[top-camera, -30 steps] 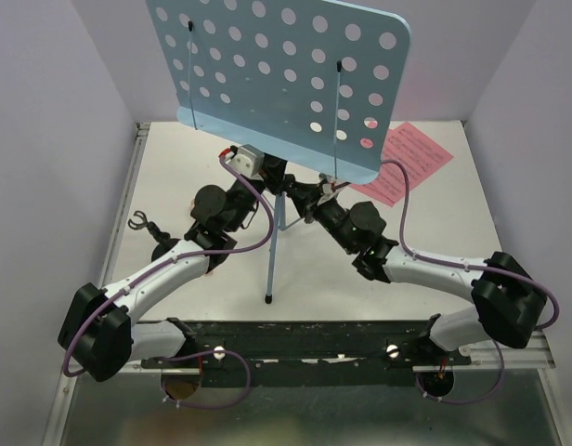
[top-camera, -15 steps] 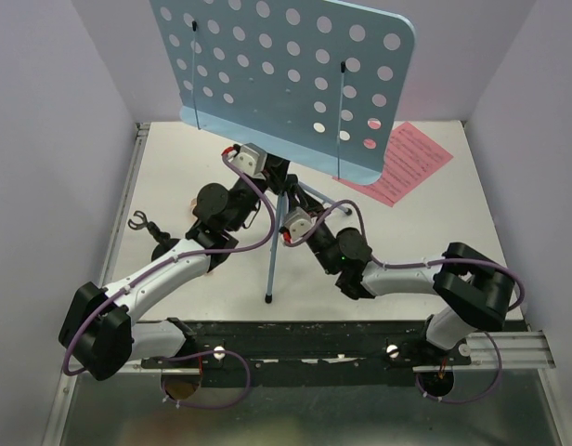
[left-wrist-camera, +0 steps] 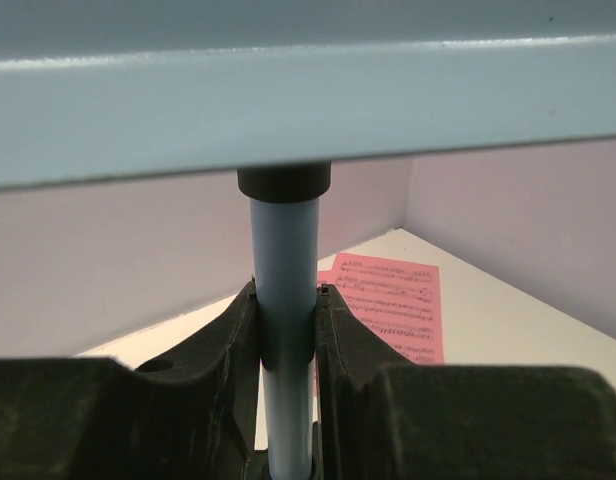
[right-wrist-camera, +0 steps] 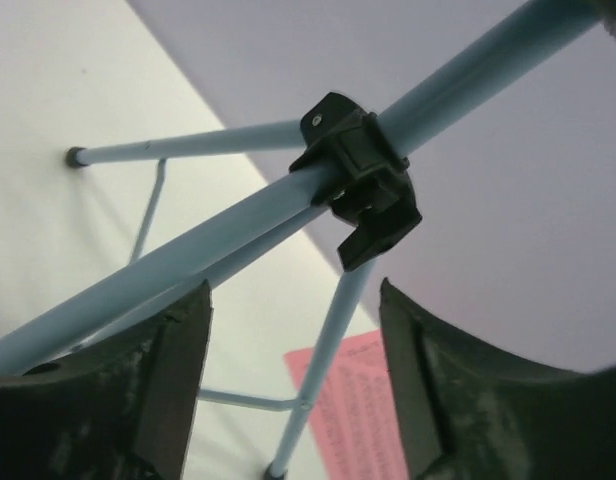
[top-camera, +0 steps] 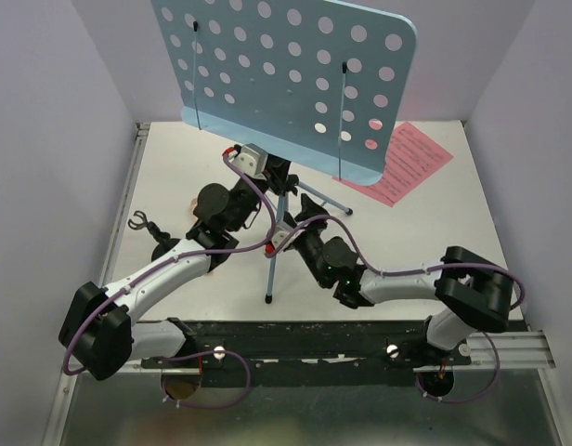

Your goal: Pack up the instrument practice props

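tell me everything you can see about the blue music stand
The music stand is light blue, metal by its look, and upright on the white table. Its wide desk, dotted with round holes, has a bottom lip and two thin light-blue page holders with black tips. A black collar tops the pole, which the left gripper clamps. Thin legs with black tips spread from a black hub; the open right gripper sits beside it.
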`<state>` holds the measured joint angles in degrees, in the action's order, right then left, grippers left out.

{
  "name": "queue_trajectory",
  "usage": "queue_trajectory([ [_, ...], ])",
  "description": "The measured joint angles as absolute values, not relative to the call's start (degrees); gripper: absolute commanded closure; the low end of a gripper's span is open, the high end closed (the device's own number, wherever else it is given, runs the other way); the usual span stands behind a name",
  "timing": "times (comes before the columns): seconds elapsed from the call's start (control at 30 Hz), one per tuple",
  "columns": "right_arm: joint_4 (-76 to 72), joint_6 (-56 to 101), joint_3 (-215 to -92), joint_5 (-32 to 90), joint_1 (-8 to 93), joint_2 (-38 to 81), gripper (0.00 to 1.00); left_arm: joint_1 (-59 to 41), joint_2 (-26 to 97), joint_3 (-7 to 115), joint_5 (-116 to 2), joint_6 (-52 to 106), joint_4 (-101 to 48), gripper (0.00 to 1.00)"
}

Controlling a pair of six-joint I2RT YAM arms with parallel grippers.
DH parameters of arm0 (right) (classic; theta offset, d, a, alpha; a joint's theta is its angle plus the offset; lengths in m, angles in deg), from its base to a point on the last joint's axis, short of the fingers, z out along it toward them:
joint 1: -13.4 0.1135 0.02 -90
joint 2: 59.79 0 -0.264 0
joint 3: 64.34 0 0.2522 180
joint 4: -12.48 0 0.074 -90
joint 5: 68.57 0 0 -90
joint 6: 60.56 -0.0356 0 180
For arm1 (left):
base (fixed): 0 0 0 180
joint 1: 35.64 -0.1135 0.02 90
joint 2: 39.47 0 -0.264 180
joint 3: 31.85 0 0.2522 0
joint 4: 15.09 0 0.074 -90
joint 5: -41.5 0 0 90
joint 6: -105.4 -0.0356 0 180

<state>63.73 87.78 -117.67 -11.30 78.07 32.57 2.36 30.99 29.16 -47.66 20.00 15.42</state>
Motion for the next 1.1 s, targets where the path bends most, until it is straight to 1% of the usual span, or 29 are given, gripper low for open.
queue_trajectory([
  [0.03,61.0,85.8,-117.7,-12.5,78.6,31.6,0.01,2.4,31.0,29.2,-47.5,20.0,15.4,1.00],
  [0.13,49.8,76.3,-117.8,-14.8,79.8,25.5,0.00,2.4,31.0,29.2,-47.2,20.0,15.5,1.00],
  [0.23,37.3,61.9,-118.6,-15.0,80.2,16.5,0.00,2.4,31.0,29.2,-47.0,20.1,15.5,1.00],
  [0.33,29.5,47.4,-118.6,-14.0,80.1,9.5,0.00,2.4,31.0,29.2,-47.0,20.1,15.5,1.00],
  [0.43,23.4,31.9,-118.3,-10.9,78.4,5.5,0.01,2.4,31.0,29.2,-47.0,20.2,15.5,1.00],
  [0.53,19.1,17.0,-117.6,-4.1,73.1,4.7,0.04,2.4,31.0,29.2,-46.9,20.4,15.5,1.00],
  [0.7,18.1,-4.5,-113.1,10.1,59.6,4.4,0.07,2.4,30.9,29.2,-46.8,20.4,15.4,1.00],
  [0.8,20.0,-15.1,-112.5,19.0,53.7,4.5,0.08,2.4,30.7,29.2,-46.7,20.4,15.2,1.00],
  [0.93,27.1,-25.9,-113.1,28.6,50.5,6.9,0.12,2.4,30.4,29.0,-46.5,20.4,15.1,1.00],
  [1.1,34.2,-35.8,-116.6,37.1,49.4,13.5,0.16,2.4,30.0,28.6,-46.5,20.4,15.1,1.00],
])
